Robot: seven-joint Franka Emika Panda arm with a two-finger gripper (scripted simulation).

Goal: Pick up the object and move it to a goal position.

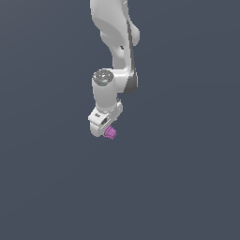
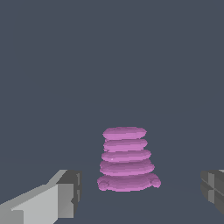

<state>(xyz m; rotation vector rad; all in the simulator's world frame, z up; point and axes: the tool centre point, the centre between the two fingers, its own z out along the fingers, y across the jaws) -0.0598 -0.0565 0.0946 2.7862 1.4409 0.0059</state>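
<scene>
The object (image 2: 127,159), a small pink ribbed piece, sits between your gripper's (image 2: 140,192) spread fingers (image 2: 65,194), touching neither. If you close off-centre, one finger may strike first and knock it sideways out of reach.

My arm (image 1: 112,37) shell: smooth white, glossy plastic look, a metallic grey cap on one joint. My fingers (image 2: 48,201): matt, flat-shaded white, dark grey pads. Object (image 2: 127,159): matt magenta-pink, ribbed, rounded ridges. Ground (image 1: 187,178): uniform matt slate.
</scene>
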